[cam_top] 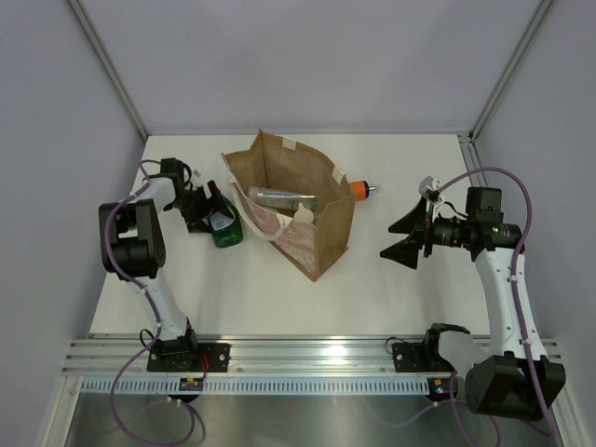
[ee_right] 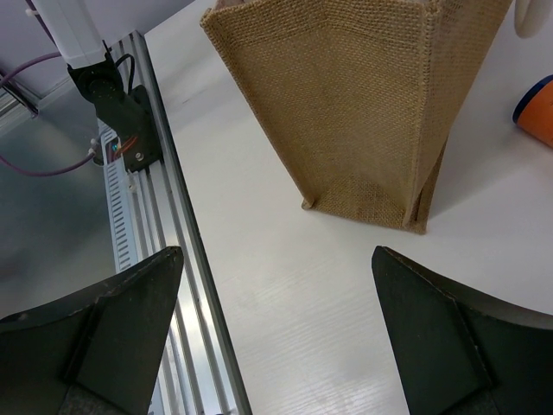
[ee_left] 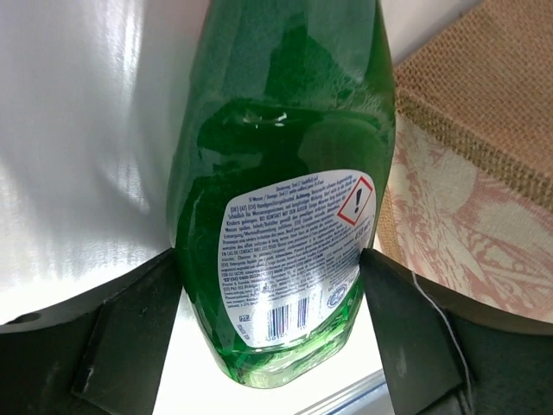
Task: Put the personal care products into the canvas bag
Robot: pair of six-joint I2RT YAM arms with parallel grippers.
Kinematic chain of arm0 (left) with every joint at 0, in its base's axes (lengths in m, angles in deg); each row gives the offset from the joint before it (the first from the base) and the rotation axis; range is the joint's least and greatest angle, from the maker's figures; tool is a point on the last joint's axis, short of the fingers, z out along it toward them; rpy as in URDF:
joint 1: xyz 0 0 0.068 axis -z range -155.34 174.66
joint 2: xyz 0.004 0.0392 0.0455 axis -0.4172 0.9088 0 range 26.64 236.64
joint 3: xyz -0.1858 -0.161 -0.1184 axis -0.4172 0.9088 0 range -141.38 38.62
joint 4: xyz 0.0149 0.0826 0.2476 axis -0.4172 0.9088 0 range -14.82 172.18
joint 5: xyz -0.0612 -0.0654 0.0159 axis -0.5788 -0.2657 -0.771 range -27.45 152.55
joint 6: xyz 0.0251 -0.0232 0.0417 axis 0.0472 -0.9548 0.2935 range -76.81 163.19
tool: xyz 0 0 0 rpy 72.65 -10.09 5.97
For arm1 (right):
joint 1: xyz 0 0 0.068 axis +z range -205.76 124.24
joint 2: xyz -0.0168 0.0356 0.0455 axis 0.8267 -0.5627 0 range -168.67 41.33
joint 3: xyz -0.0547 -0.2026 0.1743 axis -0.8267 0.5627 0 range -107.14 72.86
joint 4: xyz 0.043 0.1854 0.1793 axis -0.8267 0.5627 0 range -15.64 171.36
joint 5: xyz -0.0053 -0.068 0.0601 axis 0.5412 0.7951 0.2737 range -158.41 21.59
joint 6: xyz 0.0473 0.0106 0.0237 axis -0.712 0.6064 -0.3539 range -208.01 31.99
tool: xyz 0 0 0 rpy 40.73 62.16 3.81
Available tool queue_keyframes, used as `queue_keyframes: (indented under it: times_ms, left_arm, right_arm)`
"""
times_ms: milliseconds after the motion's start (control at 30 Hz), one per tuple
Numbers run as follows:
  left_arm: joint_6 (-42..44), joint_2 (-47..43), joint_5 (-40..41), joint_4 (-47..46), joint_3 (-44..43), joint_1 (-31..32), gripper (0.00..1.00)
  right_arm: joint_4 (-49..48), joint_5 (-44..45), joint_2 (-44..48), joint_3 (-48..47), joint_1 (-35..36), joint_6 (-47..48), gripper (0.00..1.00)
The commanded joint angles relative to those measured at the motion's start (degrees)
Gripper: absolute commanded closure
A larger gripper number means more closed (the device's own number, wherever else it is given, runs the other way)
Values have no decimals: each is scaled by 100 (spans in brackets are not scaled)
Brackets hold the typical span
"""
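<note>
White links [cam_top: 160,293], black joints [cam_top: 140,237], purple cables [cam_top: 528,200]; left gripper [cam_top: 216,219] & right gripper [cam_top: 386,240] black.

Bright; glare on table [ee_left: 78,147], green bottle [ee_left: 259,117]

Lab cell, grey panels [cam_top: 279,56], aluminium rail [cam_top: 317,358]

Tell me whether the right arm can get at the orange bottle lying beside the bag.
Probably yes. The right gripper is open and empty, and the orange bottle lies on the table beside the canvas bag's right end. Nothing stands between them, though the bag wall may crowd one finger.
</note>
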State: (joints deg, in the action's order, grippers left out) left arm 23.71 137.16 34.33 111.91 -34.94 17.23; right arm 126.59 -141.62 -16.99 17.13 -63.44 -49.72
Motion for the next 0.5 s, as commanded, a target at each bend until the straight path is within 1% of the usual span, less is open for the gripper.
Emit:
queue_keyframes:
  times_ms: [0, 33, 67, 200, 333, 467]
  left_arm:
    - [-72, -92, 748, 220, -465, 21, 11]
    - [-116, -92, 870, 238, -545, 30, 5]
    - [-204, -101, 941, 264, -632, 30, 1]
    - [-389, 74, 881, 300, -1089, 30, 1]
    - [-460, 811, 749, 571, -1931, 30, 1]
    - [-302, 1208, 704, 756, -2223, 91, 1]
  right_arm:
    - [51, -211, -38, -246, -40, 162, 1]
    - [59, -211, -47, -246, -40, 162, 0]
    - [68, -211, -56, -255, -40, 162, 1]
    - [112, -211, -91, -272, -40, 206, 0]
    - [147, -194, -144, -281, -40, 232, 0]
    - [165, -185, -197, -290, -49, 250, 1]
